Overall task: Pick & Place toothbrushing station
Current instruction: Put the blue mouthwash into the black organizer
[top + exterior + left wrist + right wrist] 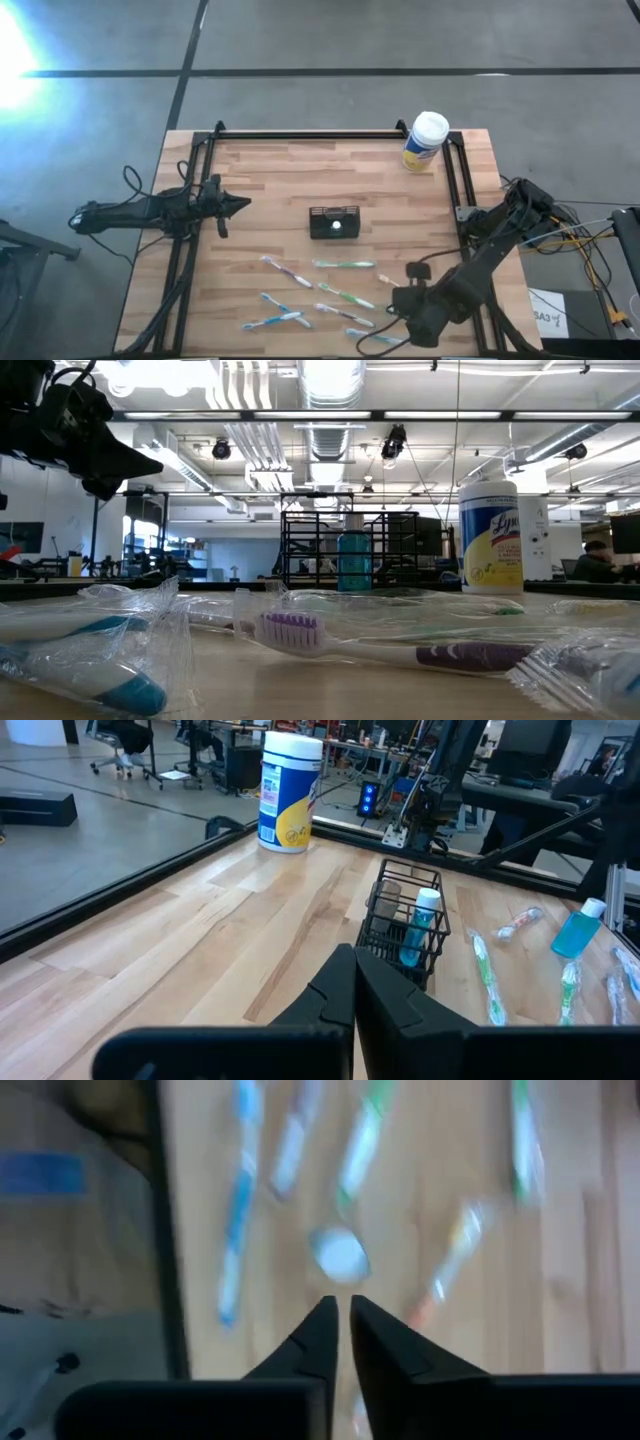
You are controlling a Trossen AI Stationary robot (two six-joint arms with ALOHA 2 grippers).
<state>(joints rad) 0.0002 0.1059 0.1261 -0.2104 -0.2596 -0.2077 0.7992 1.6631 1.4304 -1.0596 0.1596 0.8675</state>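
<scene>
Bare wood around the toothbrushing station (334,222); toothbrushes (343,265) nearby.

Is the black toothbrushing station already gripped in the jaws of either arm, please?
No, the toothbrushing station stands alone mid-table, with the left gripper and right gripper both apart from it.

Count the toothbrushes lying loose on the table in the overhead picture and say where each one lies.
6 clear, all in front of the toothbrushing station: purple, green, blue pair, green, purple. More may hide by the right gripper.
</scene>
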